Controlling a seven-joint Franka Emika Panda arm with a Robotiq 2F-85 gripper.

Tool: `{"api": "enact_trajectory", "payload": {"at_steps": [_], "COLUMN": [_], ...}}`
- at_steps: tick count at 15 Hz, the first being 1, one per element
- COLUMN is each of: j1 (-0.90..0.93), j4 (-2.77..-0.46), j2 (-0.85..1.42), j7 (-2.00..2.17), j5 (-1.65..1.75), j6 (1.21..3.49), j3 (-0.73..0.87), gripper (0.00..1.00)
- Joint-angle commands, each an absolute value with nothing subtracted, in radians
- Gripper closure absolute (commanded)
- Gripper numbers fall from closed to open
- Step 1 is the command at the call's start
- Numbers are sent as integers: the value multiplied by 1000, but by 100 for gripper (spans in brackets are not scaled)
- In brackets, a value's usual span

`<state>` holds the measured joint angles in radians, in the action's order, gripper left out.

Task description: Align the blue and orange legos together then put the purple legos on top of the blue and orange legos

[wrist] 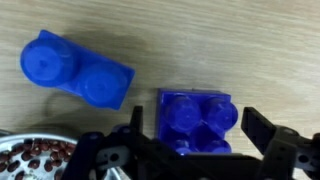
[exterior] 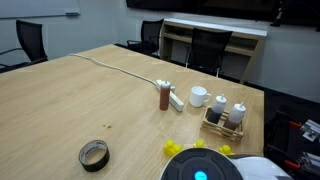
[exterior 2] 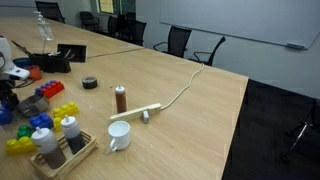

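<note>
In the wrist view my gripper point(wrist: 195, 122) is open, its black fingers point(wrist: 258, 128) standing on either side of a deep blue-violet four-stud brick point(wrist: 197, 118) that lies on the wooden table. Neither finger touches it. A brighter blue two-stud brick point(wrist: 75, 70) lies apart at the upper left, turned at an angle. In an exterior view a cluster of blue bricks point(exterior 2: 47, 90) and red-orange pieces point(exterior 2: 27, 106) sits at the table's left end, where the arm is mostly cut off. The brick between my fingers is the purple one.
A brown bottle point(exterior 2: 120, 98), a white mug point(exterior 2: 118, 135), a wooden caddy with bottles point(exterior 2: 60, 148), a white power strip with its cable point(exterior 2: 140, 113), a tape roll point(exterior 2: 90, 82) and yellow bricks point(exterior 2: 65, 110) stand on the table. A metal dish point(wrist: 30, 160) lies beside the gripper.
</note>
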<state>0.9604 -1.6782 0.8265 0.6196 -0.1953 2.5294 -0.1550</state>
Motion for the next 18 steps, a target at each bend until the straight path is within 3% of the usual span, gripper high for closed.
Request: {"api": "enact_trajectory", "payload": {"at_steps": [1, 18], "j1": [942, 985], "j4": [-1719, -1729], "j2": [811, 788], "j7": [618, 649], "j5": [-211, -145], "j6": [2565, 2596], "j3": [-168, -110], "gripper": [0, 0]}}
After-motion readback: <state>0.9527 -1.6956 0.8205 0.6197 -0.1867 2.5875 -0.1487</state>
